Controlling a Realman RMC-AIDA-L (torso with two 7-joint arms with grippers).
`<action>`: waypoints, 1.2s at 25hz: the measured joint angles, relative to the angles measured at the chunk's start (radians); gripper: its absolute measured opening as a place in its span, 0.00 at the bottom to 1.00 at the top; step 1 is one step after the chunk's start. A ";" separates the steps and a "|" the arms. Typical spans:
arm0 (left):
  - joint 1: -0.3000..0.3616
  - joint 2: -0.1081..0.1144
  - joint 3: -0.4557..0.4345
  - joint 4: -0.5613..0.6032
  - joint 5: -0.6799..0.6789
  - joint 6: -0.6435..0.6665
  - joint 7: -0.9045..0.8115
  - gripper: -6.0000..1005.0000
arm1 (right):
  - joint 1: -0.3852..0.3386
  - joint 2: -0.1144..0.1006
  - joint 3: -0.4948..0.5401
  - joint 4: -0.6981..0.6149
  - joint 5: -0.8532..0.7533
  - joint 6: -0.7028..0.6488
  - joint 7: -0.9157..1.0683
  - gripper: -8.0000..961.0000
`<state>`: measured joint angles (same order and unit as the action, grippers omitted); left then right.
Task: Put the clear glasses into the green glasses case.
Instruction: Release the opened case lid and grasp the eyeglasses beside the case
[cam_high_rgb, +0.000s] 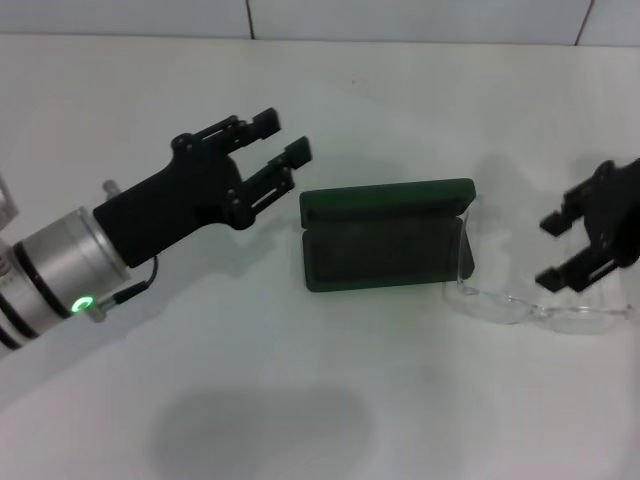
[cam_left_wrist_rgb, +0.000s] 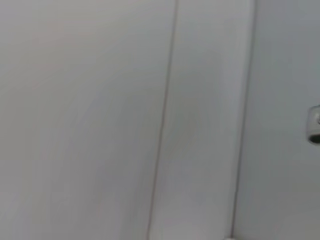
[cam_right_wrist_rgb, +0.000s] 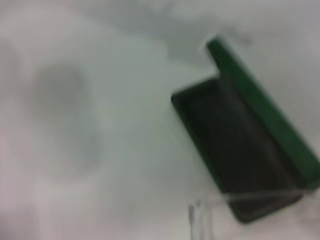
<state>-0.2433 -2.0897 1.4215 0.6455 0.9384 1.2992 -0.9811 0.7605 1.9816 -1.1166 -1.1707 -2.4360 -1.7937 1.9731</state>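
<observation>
the glasses (cam_high_rgb: 530, 305) lie on the white table (cam_high_rgb: 330, 400) nearest the robot on its right side, lenses toward the front edge, one clear temple arm running back along the right end of the case (cam_high_rgb: 385, 235). just beyond them, the right gripper (cam_high_rgb: 566, 248) hangs over the far part of the frames with its two black fingers (cam_high_rgb: 560, 275) spread wide apart and nothing between them; whether a fingertip touches the plastic cannot be told from the head view. the case sits at the middle of the table, open, its dark-lined tray facing up and holding nothing, the lid standing raised along the far side. the glasses rest just beside the case's right end, the temple arm close against its corner. in the right wrist view the case (cam_right_wrist_rgb: 245, 150) shows slanted and blurred, tray and upright lid both visible, with a clear sliver of the glasses (cam_right_wrist_rgb: 200, 217) at the frame's edge near the tray's end. on the robot's left, the left gripper (cam_high_rgb: 282, 140) hovers above the table, just beside the case's left far corner but apart from it, fingers parted and holding nothing, its black body and silver wrist reaching back toward the robot. farthest off, a tiled wall (cam_high_rgb: 420, 18) closes the scene. the left wrist view shows pale blurred surfaces (cam_left_wrist_rgb: 100, 120) with faint seams and a small metal fitting at the right edge.
</observation>
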 joint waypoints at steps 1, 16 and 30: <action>0.000 0.000 -0.004 -0.012 -0.002 0.001 0.000 0.51 | 0.002 0.008 -0.031 -0.007 -0.024 0.001 0.009 0.84; -0.012 -0.003 -0.018 -0.091 -0.038 0.015 -0.042 0.52 | 0.007 0.035 -0.316 -0.006 -0.098 0.125 0.086 0.67; -0.029 -0.002 -0.022 -0.143 -0.073 0.014 -0.036 0.51 | 0.001 0.041 -0.438 0.016 -0.086 0.173 0.081 0.64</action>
<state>-0.2727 -2.0920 1.3990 0.5024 0.8653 1.3128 -1.0170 0.7616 2.0227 -1.5541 -1.1543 -2.5222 -1.6211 2.0540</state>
